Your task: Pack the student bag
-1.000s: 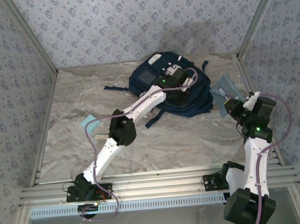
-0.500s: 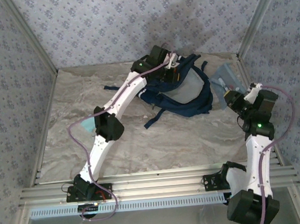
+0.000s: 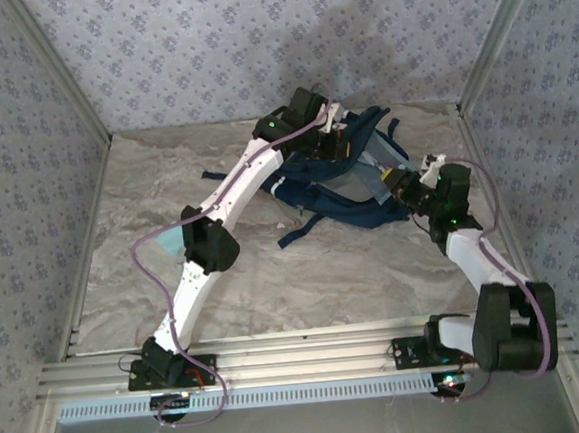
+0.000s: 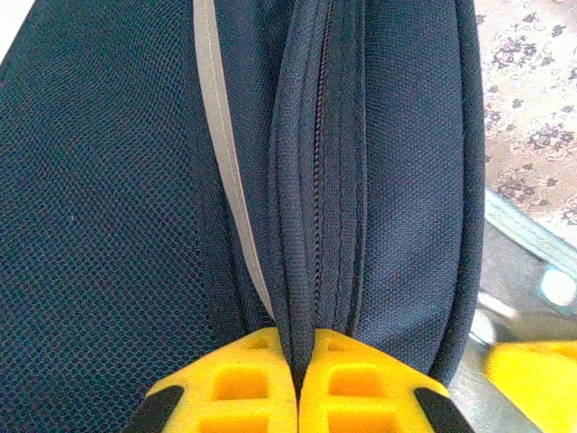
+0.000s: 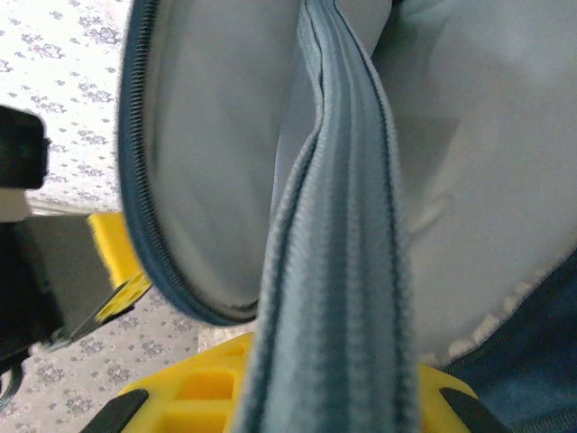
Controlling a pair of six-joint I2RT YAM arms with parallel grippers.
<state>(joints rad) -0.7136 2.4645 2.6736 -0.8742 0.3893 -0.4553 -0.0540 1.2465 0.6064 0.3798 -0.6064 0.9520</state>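
- Right claw (image 5: 329, 388): clamped on a grey-blue flat item (image 5: 347, 225), held edge-on, with the bag mouth just ahead.
- Left claw (image 4: 297, 361): pinched shut on the student bag (image 4: 406, 180) at its zipper rim, propping the mouth open.
- Step, as judged: insertion. The next move calls for pushing the item deeper, then releasing it.

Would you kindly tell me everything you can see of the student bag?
The student bag is navy fabric with pale trim and dark straps, lying far back on the table. Its zip is open, showing pale grey lining. The left gripper pinches its raised zipped rim; the right gripper holds a grey-blue pouch at the mouth.
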